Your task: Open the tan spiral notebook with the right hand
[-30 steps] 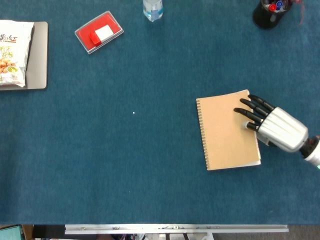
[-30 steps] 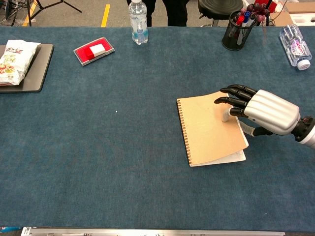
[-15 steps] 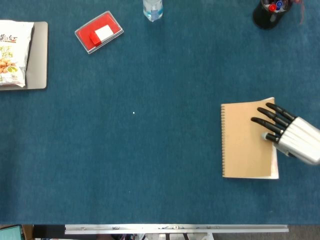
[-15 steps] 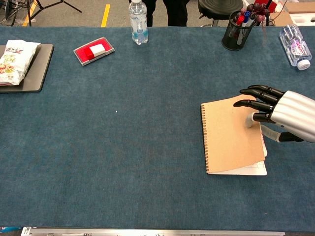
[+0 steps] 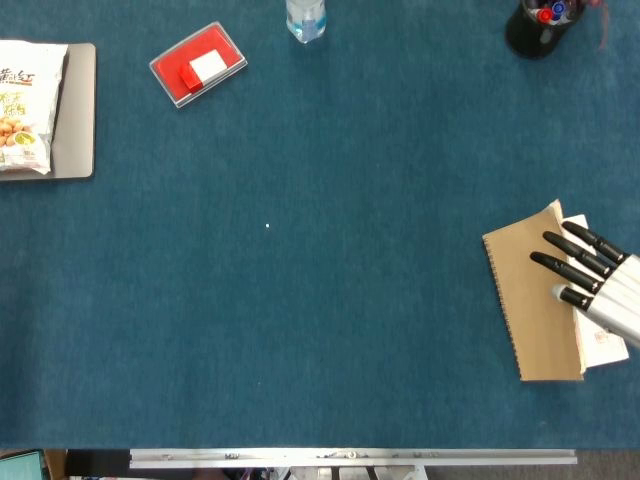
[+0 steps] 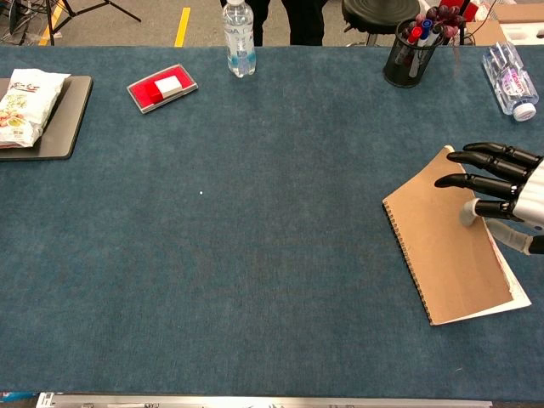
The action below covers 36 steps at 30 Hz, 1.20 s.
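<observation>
The tan spiral notebook [image 5: 528,300] [image 6: 442,246] lies at the table's right side, turned at an angle, spiral binding toward the left. My right hand [image 5: 603,283] [image 6: 510,191] enters from the right edge with its dark fingers [image 6: 480,181] spread on top of the cover. The thumb sits at the cover's right edge, seemingly under it. That edge is slightly lifted, and white pages [image 5: 598,345] show beneath. My left hand appears in neither view.
At the back stand a red box [image 5: 197,64] [image 6: 162,87], an upright water bottle [image 5: 305,18] [image 6: 239,38] and a black pen cup [image 5: 535,25] [image 6: 410,51]. A snack bag [image 6: 25,98] lies on a grey tray far left. Another bottle [image 6: 508,81] lies far right.
The right hand has drawn back to the right, dragging the notebook with it. The notebook has rotated, its spiral edge now slanted, and more white page shows at its right edge.
</observation>
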### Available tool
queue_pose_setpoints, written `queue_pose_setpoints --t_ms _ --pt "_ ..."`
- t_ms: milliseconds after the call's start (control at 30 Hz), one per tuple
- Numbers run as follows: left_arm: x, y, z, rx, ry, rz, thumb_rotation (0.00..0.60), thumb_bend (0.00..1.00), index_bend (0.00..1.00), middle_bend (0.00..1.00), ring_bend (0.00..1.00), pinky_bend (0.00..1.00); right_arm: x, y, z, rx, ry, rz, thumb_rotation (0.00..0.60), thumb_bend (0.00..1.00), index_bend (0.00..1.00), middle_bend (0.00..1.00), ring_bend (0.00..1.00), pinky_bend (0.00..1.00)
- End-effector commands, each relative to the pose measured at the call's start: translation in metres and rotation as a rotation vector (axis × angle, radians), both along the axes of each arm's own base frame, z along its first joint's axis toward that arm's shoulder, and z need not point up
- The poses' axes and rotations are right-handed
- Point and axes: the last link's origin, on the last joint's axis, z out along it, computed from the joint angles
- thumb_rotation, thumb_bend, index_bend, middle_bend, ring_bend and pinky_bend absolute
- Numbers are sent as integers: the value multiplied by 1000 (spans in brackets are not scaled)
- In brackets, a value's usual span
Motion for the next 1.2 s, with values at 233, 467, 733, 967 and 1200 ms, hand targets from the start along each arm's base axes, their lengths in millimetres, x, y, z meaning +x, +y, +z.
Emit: queue_pose_setpoints --t_ms 233,467,733,967,1200 --pt "0 -1 2 2 -6 3 600 108 472 436 318 457 9 -9 -21 31 -67 20 600 538 597 213 50 100" --pt "0 -1 2 0 -7 3 600 109 472 436 318 457 17 -13 -31 39 -119 44 600 538 597 214 51 100" --pt "0 -1 1 -4 -7 6 600 109 472 436 318 457 23 -15 -37 42 -176 63 600 538 560 217 51 100" --pt "0 -2 1 -6 -8 7 600 108 472 436 318 457 23 -18 -47 52 -200 51 600 532 339 217 51 99" --pt "0 -1 1 -8 -8 7 600 108 472 436 318 457 28 -23 -62 60 -271 41 600 473 231 217 51 100"
